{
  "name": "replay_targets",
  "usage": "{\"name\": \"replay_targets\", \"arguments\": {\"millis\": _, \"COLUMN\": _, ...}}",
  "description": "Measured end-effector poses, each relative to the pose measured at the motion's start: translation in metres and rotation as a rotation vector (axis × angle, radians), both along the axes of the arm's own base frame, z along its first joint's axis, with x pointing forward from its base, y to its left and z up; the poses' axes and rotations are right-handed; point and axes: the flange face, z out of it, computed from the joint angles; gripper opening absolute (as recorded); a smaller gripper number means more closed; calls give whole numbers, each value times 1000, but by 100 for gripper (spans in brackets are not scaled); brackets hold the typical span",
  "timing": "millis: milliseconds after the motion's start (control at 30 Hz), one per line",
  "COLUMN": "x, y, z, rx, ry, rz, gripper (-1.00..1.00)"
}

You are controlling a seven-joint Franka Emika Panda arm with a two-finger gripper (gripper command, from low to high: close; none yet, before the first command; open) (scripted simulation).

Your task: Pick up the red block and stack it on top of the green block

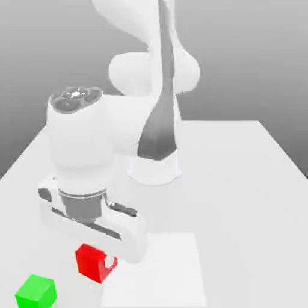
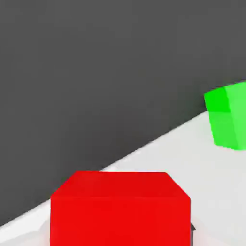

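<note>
The small matte red cube (image 1: 91, 262) sits between the end effector's (image 1: 103, 264) fingers, pinched, near the white bench's (image 1: 240, 198) front edge. The matte green cube (image 1: 36, 291) stands nearby, apart. Grey backdrop behind.

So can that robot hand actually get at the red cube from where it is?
Probably yes. The gripper sits right over the red block, with nothing between them, and the green block stands apart toward the exterior view's left.

Red block (image 1: 91, 262) bright red; green block (image 1: 36, 291) bright green; both plain.
</note>
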Motion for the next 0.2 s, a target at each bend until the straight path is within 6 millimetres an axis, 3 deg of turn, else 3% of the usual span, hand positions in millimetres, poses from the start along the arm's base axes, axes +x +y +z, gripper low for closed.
{"name": "replay_targets", "arguments": {"millis": 67, "x": -1, "y": -35, "z": -26, "rx": -1, "ry": 0, "rz": -99, "gripper": -100}}
{"name": "replay_targets", "arguments": {"millis": 100, "x": -1, "y": -41, "z": -40, "rx": -2, "ry": 0, "rz": -116, "gripper": 100}}
{"name": "replay_targets", "arguments": {"millis": 200, "x": -1, "y": -41, "z": -40, "rx": -2, "ry": 0, "rz": -116, "gripper": 100}}
